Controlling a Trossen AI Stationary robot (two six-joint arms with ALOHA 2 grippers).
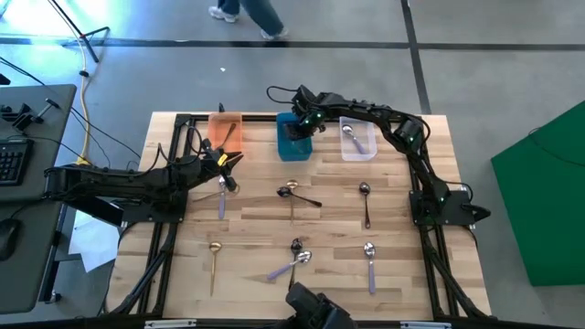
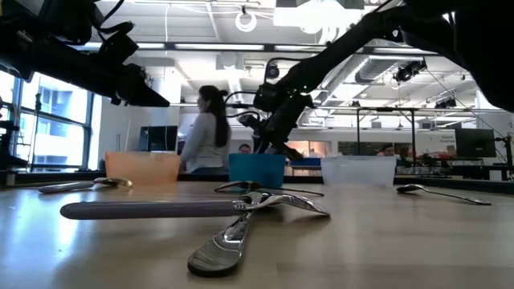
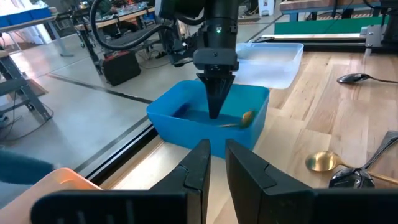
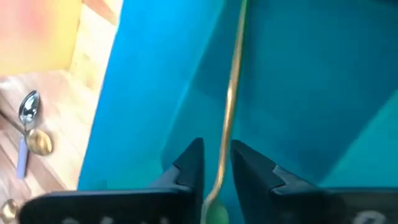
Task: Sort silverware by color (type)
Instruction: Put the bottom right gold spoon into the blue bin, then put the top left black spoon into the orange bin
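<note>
A lavender-handled spoon (image 2: 161,209) lay nearest the low camera, crossed with a silver spoon (image 2: 233,237) near the table's (image 1: 402,265) front edge. The right gripper (image 3: 215,107) reached down into the teal bin (image 1: 294,139) at the back edge, its fingers a little apart around a gold spoon (image 4: 229,99) resting inside. The left gripper (image 1: 228,161) hovered beside the orange bin (image 1: 227,132), fingers slightly apart and empty; more spoons lay scattered mid-table.

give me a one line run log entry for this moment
right gripper: in teal bin, gold spoon between its fingers, grip unclear | left gripper: open, empty, near orange bin | loose spoons left on table
</note>
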